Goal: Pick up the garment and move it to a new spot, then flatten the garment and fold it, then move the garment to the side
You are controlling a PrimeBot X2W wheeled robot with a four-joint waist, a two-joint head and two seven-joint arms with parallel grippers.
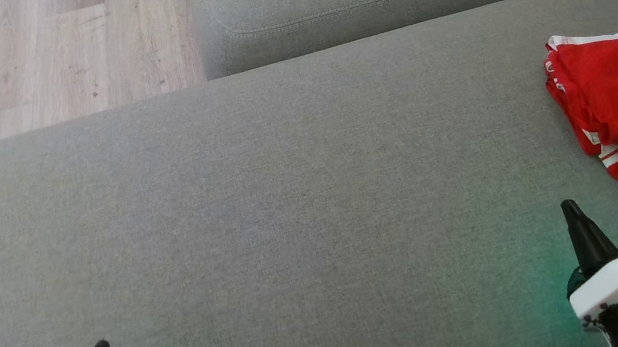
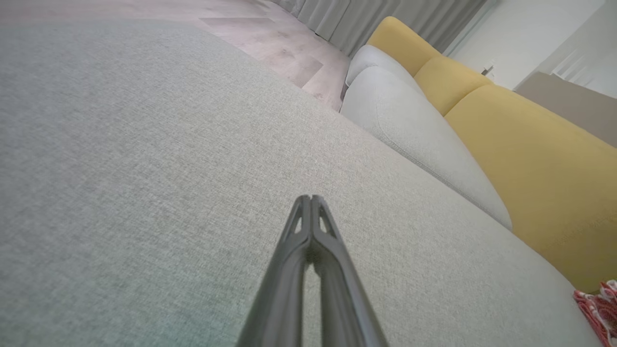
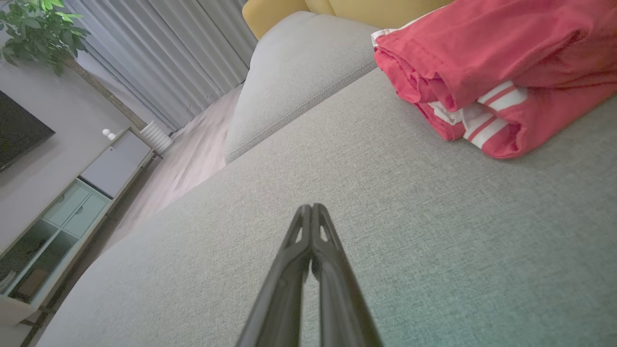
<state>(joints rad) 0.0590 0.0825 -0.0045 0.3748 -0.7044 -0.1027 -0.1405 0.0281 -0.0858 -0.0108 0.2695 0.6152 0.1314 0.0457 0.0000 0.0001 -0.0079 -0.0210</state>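
The left claw (image 2: 311,198), two long dark fingers pressed tip to tip with nothing between them, rises from the bottom edge over a broad grey woven-fabric sofa seat (image 2: 144,168). Beyond the seat's far edge lies a pale wood-plank floor (image 2: 284,43), with grey pleated curtains (image 2: 366,17) behind it. A smaller rounded grey cushion (image 2: 409,125) adjoins the seat, backed by mustard-yellow upholstered backrests (image 2: 530,154). At the lower right edge, a corner of the red garment (image 2: 600,308), cloth with white markings, lies on the seat.
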